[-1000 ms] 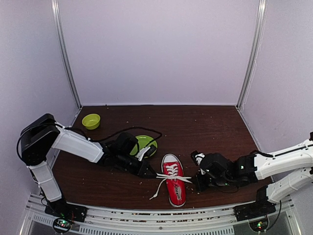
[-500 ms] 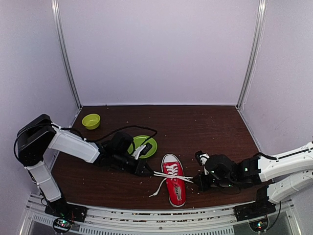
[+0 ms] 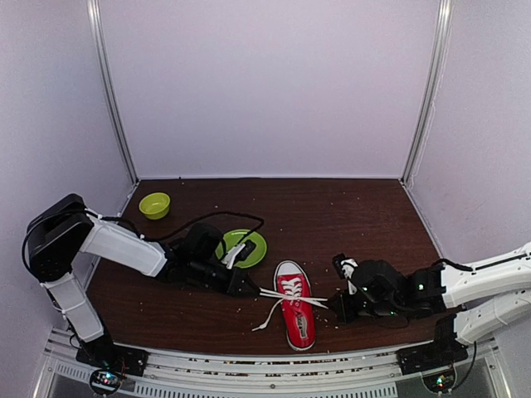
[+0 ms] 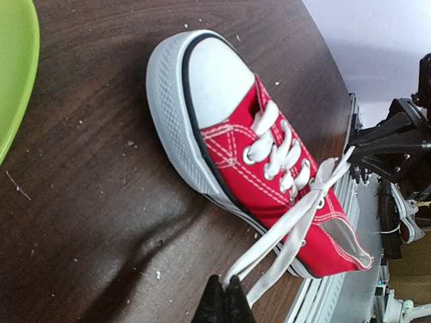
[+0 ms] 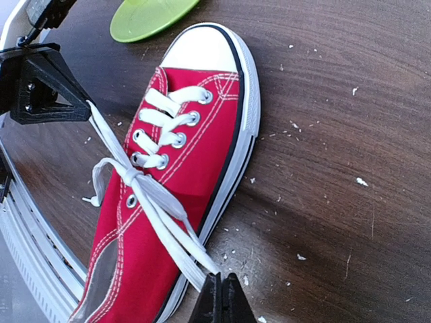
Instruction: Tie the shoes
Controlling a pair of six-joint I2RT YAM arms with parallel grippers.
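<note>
Squarely, sneaker (image 3: 294, 313) separates left gripper (image 3: 251, 292) from right gripper (image 3: 333, 307)

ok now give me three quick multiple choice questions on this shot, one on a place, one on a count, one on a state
1. Where is the plate relative to the shoe?
A. behind it, to the left
B. in front of it
C. under it

2. How many green dishes are there?
A. one
B. two
C. three

3. What is the left gripper doing?
A. open above the shoe
B. shut on a lace
C. shut on the plate

Answers:
1 A, the top view shows it past the toe, on the left.
2 B, a bowl and the plate.
3 B, its closed tips pinch a lace drawn taut from the shoe.
</note>
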